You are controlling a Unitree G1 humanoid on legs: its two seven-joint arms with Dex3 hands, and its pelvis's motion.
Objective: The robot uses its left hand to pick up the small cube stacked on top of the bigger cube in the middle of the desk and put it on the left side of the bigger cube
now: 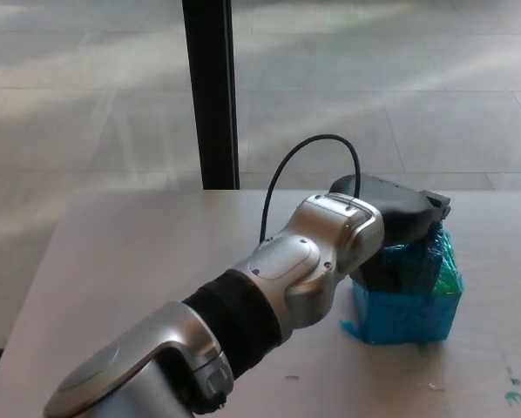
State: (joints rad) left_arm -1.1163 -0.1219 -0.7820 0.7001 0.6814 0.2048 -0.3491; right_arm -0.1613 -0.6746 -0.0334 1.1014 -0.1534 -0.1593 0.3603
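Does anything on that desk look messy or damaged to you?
Yes: the teal block under the robot's left hand is wrapped in crinkled, ragged film, with a torn flap sticking out at its lower left corner. Small teal flecks lie on the desk nearby.

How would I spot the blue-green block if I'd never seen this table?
Start at the pale desk and follow the silver left arm to its black left hand. Right under that hand, near the desk's right side, sits the teal cube. It is the only brightly coloured thing there, wrapped in crinkly tape.
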